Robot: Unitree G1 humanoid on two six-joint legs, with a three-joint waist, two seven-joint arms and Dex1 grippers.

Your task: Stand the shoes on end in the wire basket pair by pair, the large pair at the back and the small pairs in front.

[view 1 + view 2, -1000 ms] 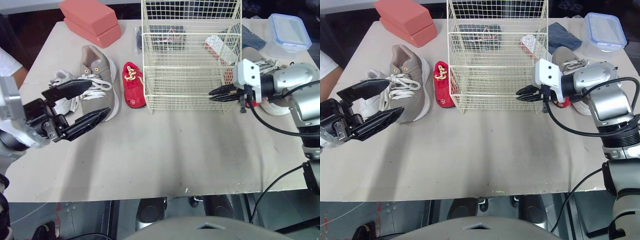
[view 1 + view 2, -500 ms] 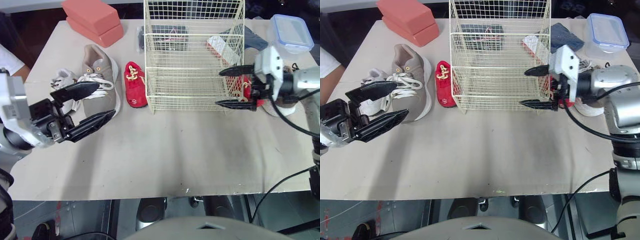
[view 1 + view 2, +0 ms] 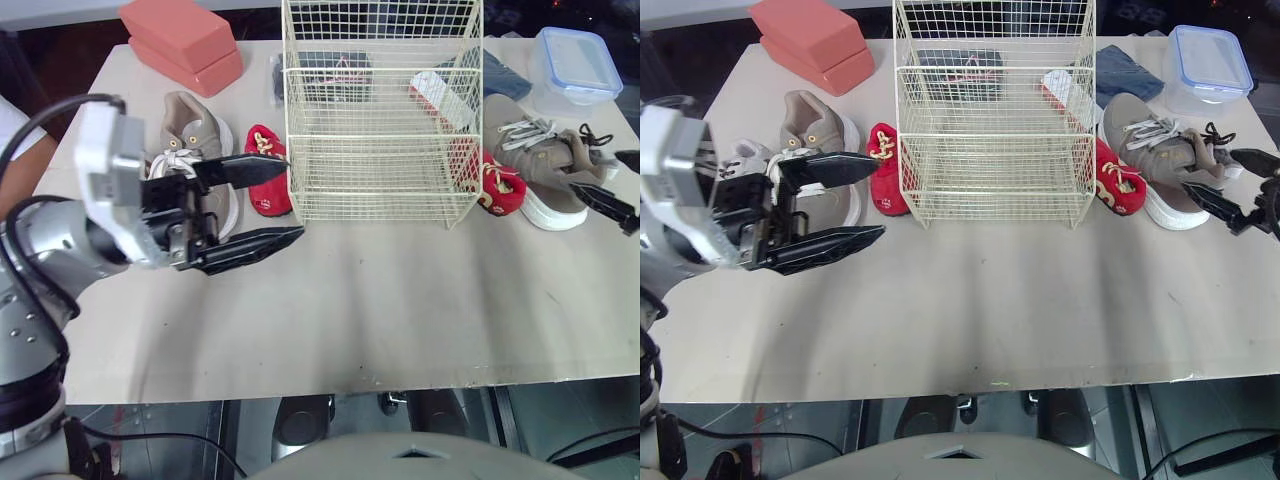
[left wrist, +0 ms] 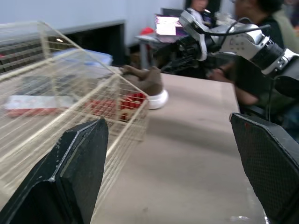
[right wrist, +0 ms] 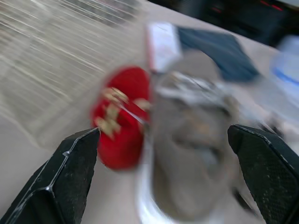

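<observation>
While nothing is gripped, the left gripper (image 3: 290, 198) hovers over the table (image 3: 400, 310), fingers spread wide, just beside the wire basket's (image 3: 380, 120) front left corner; right gripper (image 3: 1210, 170) also wide open and empty at the table's right edge, by the right tan shoe (image 3: 1160, 165); right red shoe (image 3: 1115, 185) lies against the basket's right side; left red shoe (image 3: 262, 140), left tan shoe (image 3: 195, 125) and white shoe (image 3: 745, 158) lie to the basket's left; pink blocks (image 3: 180, 40) and plastic box (image 3: 572, 65) furthest back.

Robotics lab or test workroom, board-covered table (image 3: 380, 310) serving as bench, lit screen (image 4: 169, 24) in the background, person (image 4: 245, 81) seated nearby.
</observation>
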